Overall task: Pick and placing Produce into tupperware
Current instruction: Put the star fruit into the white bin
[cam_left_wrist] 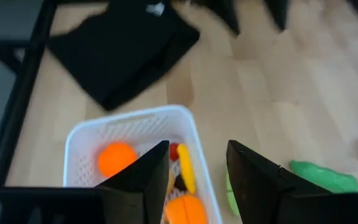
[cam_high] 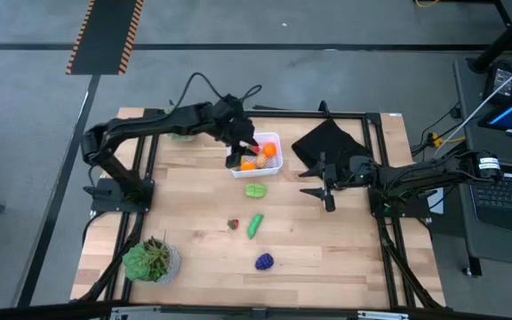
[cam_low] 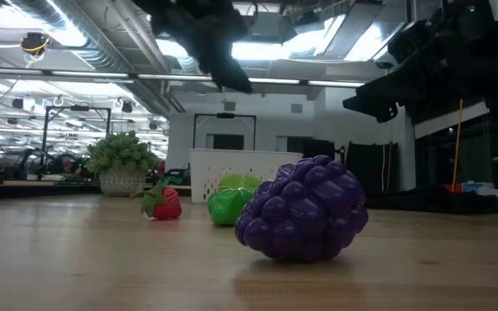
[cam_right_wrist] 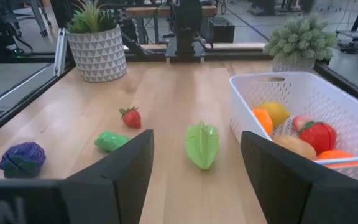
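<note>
The white tupperware (cam_high: 269, 140) stands at the table's far middle and holds several pieces of produce, among them an orange one (cam_left_wrist: 115, 158), a yellow one (cam_right_wrist: 277, 112) and a red one (cam_right_wrist: 319, 135). My left gripper (cam_left_wrist: 197, 180) hangs open above the tub's near left corner, with nothing between its fingers. On the table lie a green star fruit (cam_high: 255, 190), a green vegetable (cam_high: 254, 224), a strawberry (cam_high: 232, 224) and purple grapes (cam_high: 264, 261). My right gripper (cam_right_wrist: 194, 180) waits open at the right, pointing at the star fruit (cam_right_wrist: 202, 144).
A black folded cloth (cam_high: 327, 142) lies right of the tub. One potted plant (cam_high: 152, 260) stands at the near left corner, another (cam_right_wrist: 300, 40) at the far left behind the tub. Bare wood lies between the loose produce and the near edge.
</note>
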Motion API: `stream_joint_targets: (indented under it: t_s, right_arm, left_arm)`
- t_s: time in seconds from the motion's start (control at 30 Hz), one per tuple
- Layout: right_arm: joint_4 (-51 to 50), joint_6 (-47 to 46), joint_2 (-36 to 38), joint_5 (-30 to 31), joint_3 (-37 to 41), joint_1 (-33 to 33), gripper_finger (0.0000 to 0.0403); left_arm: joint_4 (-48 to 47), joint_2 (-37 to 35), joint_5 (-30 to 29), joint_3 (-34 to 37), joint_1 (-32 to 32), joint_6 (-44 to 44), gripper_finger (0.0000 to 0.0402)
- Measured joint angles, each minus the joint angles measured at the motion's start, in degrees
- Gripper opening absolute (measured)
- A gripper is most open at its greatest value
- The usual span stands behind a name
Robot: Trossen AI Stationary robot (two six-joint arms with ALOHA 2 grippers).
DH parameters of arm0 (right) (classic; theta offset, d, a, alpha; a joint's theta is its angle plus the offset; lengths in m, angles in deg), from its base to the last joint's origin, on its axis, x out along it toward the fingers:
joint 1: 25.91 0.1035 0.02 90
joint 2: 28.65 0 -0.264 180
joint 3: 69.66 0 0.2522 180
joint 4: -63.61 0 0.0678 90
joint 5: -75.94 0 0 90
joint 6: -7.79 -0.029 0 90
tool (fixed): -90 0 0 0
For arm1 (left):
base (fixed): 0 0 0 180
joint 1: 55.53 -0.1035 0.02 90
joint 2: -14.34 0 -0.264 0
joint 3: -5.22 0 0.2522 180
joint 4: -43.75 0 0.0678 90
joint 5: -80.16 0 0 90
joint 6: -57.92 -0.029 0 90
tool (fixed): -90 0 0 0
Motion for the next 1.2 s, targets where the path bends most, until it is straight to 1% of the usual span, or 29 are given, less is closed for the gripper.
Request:
stream_joint_targets:
  t_s: [0.1, 0.33, 0.47, 0.6, 0.7, 0.87, 1.03, 1.1, 1.2]
  right_arm:
    - [-0.1, 0.1, 0.0, 0.0, 0.0, 0.0, 0.0243]
    - [-0.1, 0.2, 0.0, 0.0, 0.0, 0.0, 0.0243]
    - [-0.1, 0.3, 0.0, 0.0, 0.0, 0.0, 0.0243]
    - [-0.1, 0.4, 0.0, 0.0, 0.0, 0.0, 0.0243]
    - [0.0, 0.4, 0.0, 0.0, 0.0, 0.0, 0.0243]
    - [0.5, 0.4, 0.0, 0.0, 0.0, 0.0, 0.0243]
    - [0.9, 0.4, 0.0, 0.0, 0.0, 0.0, 0.0243]
    - [1.0, 0.2, 0.0, 0.0, 0.0, 0.0, 0.0243]
    - [1.2, 0.2, 0.0, 0.1, 0.0, 0.5, 0.0243]
  left_arm:
    - [2.9, -3.0, 1.1, 4.6, 0.1, 0.0, 0.0147]
    - [18.9, -12.7, 1.0, 20.6, 2.6, 4.7, 0.014]
    - [26.0, -19.0, -1.2, 28.3, 5.3, 8.3, 0.0136]
    - [27.9, -24.9, -5.0, 32.9, 8.1, 8.2, 0.0132]
    - [28.4, -29.4, -6.2, 34.6, 8.8, 8.1, 0.0129]
    - [30.1, -35.7, -6.4, 38.6, 8.3, 7.4, 0.0122]
    - [36.2, -40.1, -6.4, 46.0, 7.2, 8.2, 0.0111]
    - [40.0, -41.4, -5.4, 49.1, 7.2, 9.4, 0.0106]
    - [45.0, -42.1, -0.6, 52.8, 7.2, 10.5, 0.0098]
